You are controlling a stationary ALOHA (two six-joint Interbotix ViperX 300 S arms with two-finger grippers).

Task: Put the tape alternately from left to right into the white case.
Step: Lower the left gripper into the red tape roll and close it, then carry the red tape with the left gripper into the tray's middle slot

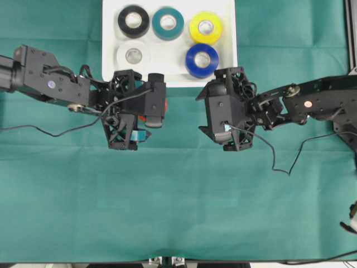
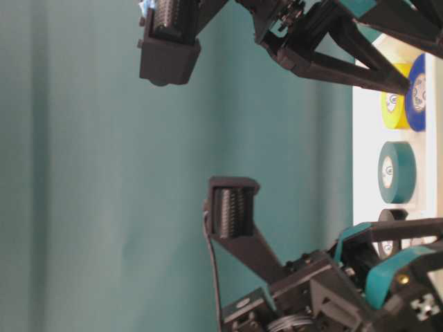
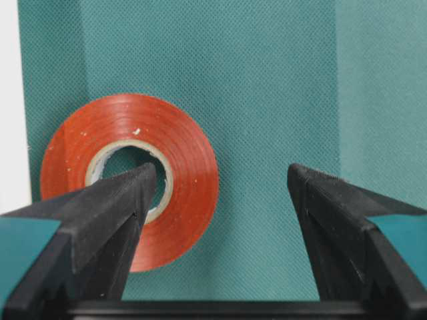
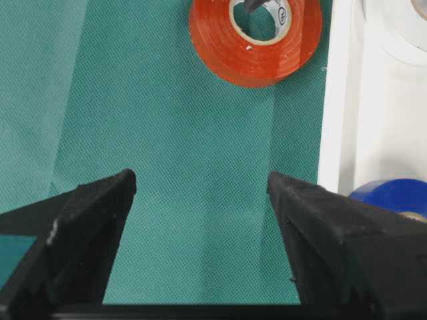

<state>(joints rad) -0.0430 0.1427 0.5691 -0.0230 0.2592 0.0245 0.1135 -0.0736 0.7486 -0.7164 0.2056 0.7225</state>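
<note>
Left gripper hangs wide apart and holds nothing, and from up high I see it right over the red roll, which only peeks out just below the case. Five rolls sit in the case already: black, teal, yellow, white and blue, so I think red is the last one. My right gripper is wide apart too, with nothing in it, and waits above the cloth. From table level I see mostly black fingers and a bit of the case with yellow, blue and teal rolls in it. In my left wrist view the red roll lies flat on the green cloth, and one finger sits over its hole while the other is well off to the side. To do this well I would slide over so the roll sits between both fingers, go down, then squeeze. In my right wrist view the red roll is round and shiny with a pale ring inside; the cloth is bumpy and soft, and the case is smooth and hard.
</note>
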